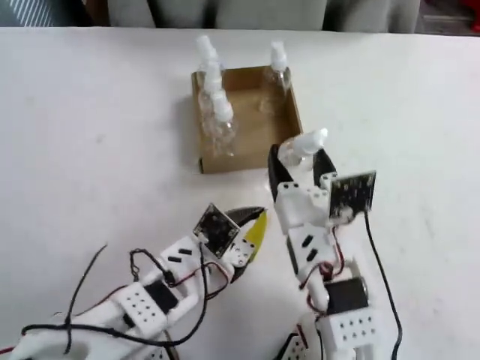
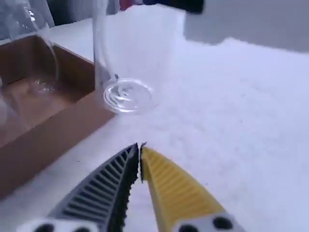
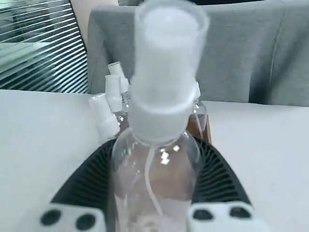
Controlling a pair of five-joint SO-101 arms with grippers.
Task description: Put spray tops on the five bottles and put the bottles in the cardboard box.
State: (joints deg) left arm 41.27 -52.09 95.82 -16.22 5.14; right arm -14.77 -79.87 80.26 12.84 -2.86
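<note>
My high camera looks steeply down over the table from the arms' side, with the cardboard box (image 1: pixel 251 142) far off toward the middle. My left wrist camera sits low and close, just short of the box, facing its near wall along the tabletop. My right wrist camera looks level, very near the held bottle (image 3: pixel 154 183), toward the box behind it. All three views share the box and that bottle.
</note>
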